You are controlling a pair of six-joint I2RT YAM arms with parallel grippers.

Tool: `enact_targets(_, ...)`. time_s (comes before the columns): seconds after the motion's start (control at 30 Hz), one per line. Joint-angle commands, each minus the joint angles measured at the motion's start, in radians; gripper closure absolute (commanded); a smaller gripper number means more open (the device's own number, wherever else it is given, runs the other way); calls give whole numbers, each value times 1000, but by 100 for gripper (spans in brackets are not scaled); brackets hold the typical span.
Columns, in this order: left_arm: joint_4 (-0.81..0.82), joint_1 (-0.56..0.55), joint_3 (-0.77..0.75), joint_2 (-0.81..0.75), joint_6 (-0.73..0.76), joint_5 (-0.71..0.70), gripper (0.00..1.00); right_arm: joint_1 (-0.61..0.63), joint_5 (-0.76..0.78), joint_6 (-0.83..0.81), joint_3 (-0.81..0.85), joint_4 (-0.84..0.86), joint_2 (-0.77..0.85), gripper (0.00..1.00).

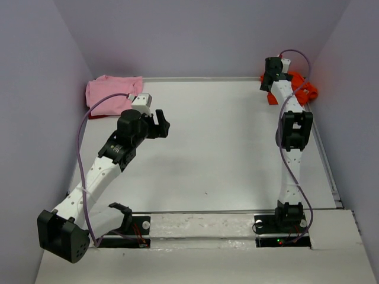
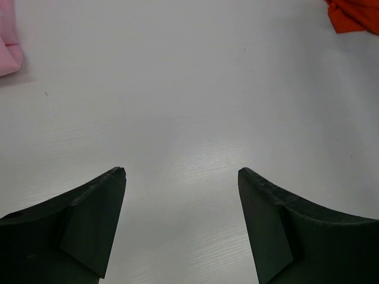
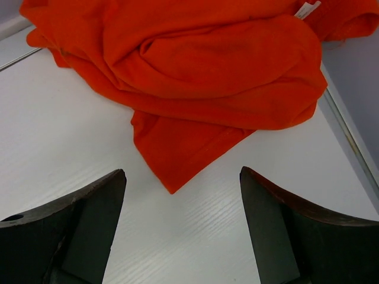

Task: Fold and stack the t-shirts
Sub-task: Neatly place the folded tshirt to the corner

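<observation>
The bright orange t-shirt (image 1: 303, 89) lies crumpled in the far right corner of the table. It fills the top of the right wrist view (image 3: 189, 65). My right gripper (image 1: 269, 76) is open and empty just short of its nearest corner (image 3: 182, 174). The light pink t-shirt (image 1: 112, 92) lies folded at the far left. A thin dark red edge (image 1: 95, 116) shows under its near side. My left gripper (image 1: 161, 125) is open and empty over bare table (image 2: 180, 177). In the left wrist view the pink shirt (image 2: 9, 47) is at the left edge and the orange shirt (image 2: 355, 15) is at the top right.
The white table (image 1: 225, 148) has purple walls on the left, back and right. A metal rail (image 1: 323, 148) runs along its right edge. The arm bases (image 1: 278, 228) sit on the near edge.
</observation>
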State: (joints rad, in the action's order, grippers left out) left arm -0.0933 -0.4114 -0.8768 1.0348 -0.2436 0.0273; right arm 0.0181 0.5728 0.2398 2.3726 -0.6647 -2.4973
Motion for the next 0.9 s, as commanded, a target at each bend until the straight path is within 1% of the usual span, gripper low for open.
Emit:
enact_targets(0.0, 50, -3, 7, -25, 9, 20, 14, -7, 4, 6, 7, 45, -43, 17)
enact_targets(0.27, 52, -1, 6, -16, 6, 33, 14, -7, -65, 41, 30, 7, -72, 18)
enact_targets(0.4, 52, -3, 6, -16, 6, 28, 14, -7, -149, 64, 47, -18, -34, 19)
enact_targets(0.47, 50, -1, 6, -16, 9, 25, 14, 3, -203, 79, 25, -15, 30, 19)
enact_targets(0.53, 47, -1, 2, -12, 10, 17, 14, 46, -209, 69, -62, 26, 96, 18)
enact_targets(0.57, 44, -1, 2, -12, 12, 13, 14, 84, -206, 52, -103, 74, 173, 18)
enact_targets(0.6, 44, -1, 2, -12, 12, 7, 14, 104, -200, 44, -192, 100, 214, 18)
enact_targets(0.63, 43, -1, 2, -10, 10, 6, 14, 123, -194, 41, -234, 120, 254, 18)
enact_targets(0.67, 44, -1, 2, -9, 10, 5, 14, 141, -182, 46, -268, 132, 321, 18)
enact_targets(0.7, 43, 0, 4, -5, 10, 3, 14, 157, -173, 59, -300, 134, 356, 18)
enact_targets(0.77, 41, -1, 1, 2, 6, 2, 14, 200, -185, 84, -406, 134, 423, 18)
enact_targets(0.8, 40, 0, -1, 5, 6, -4, 14, 213, -201, 119, -449, 134, 493, 18)
enact_targets(0.83, 38, 0, -1, 7, 4, -9, 14, 245, -224, 128, -531, 137, 530, 18)
enact_targets(0.87, 35, 0, -1, 11, 3, -12, 14, 265, -228, 142, -576, 137, 566, 18)
